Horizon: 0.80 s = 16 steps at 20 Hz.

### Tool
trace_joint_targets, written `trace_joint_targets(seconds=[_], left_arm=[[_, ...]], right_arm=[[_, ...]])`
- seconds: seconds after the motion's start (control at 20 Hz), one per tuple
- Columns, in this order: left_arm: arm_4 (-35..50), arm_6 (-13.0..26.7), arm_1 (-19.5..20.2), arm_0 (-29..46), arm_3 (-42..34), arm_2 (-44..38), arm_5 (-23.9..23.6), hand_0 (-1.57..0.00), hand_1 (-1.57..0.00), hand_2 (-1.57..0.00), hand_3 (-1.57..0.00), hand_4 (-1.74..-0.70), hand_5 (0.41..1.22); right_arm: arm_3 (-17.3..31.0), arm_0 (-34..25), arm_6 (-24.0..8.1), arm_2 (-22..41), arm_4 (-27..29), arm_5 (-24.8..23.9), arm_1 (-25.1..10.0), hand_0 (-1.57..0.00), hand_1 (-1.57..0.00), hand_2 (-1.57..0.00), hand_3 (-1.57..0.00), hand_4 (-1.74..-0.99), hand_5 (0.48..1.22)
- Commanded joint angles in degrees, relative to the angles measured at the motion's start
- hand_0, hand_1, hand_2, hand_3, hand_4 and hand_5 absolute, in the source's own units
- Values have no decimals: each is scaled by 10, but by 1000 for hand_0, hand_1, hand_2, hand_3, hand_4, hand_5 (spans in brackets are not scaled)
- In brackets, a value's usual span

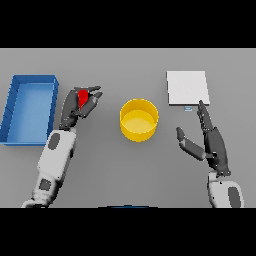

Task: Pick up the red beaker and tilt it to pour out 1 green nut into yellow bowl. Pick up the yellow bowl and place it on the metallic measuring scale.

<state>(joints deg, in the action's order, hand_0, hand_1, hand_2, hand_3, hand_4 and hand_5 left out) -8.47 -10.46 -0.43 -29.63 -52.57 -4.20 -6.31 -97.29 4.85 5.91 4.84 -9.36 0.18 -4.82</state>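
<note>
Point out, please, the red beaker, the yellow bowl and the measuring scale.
red beaker (83,95), head view: visible red side, inside the left hand (75,107).
yellow bowl (135,133), head view: front outer wall.
measuring scale (187,87), head view: flat top plate.

One red beaker is shown; one yellow bowl; one metallic measuring scale; one blue tray; two hands are counted, left hand and right hand.

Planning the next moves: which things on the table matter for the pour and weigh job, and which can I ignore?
For the job: red beaker, held in the left hand; yellow bowl; scale; right hand, open below the scale.

Lying about: blue bin at far left.
</note>
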Motion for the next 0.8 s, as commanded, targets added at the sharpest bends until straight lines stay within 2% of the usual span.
trace_joint_targets(seconds=[0.0, 0.1, 0.25, 0.35, 0.55, 0.65, 0.75], left_arm=[[3, 3, 5, -6, -1, -1, -1, -1475, -1478, -1479, -1478, -1645, 1112], [4, -2, 9, 3, -28, 10, -9, -1510, -1511, -1512, -1512, -1679, 1103], [1, 11, 22, 2, -71, 25, -20, -1540, -1540, -1541, -1541, -1709, 1097], [-21, 37, 33, 0, -100, 54, -23, -1551, -1551, -1552, -1552, -1721, 1101], [-99, 108, 83, -27, -131, 142, 15, -1563, -1563, -1563, -1563, -1733, 1121], [-115, 122, 93, -30, -137, 165, 24, -1563, -1563, -1563, -1563, -1733, 1117], [-122, 130, 98, -32, -142, 179, 28, -1563, -1563, -1563, -1563, -1733, 1114]], right_arm=[[3, 3, 3, 2, -3, 0, 1, 1, 1, 1, 1, -1281, 676], [5, 8, 10, 7, -15, -4, 2, 1, 1, 1, 1, -1263, 671], [-3, 11, 13, 10, -19, -9, 4, 1, 1, 1, 1, -1255, 672], [-8, 21, 21, 14, -25, -8, 2, 1, 1, 1, 1, -1245, 673], [-12, 13, 1, 12, -38, -16, -4, 1, 1, 1, 1, -1243, 691], [-21, 20, 4, 17, -36, -12, -2, 1, 1, 1, 1, -1243, 696], [-28, 21, -8, 22, -43, -17, 3, 1, 1, 1, 1, -1243, 705]])
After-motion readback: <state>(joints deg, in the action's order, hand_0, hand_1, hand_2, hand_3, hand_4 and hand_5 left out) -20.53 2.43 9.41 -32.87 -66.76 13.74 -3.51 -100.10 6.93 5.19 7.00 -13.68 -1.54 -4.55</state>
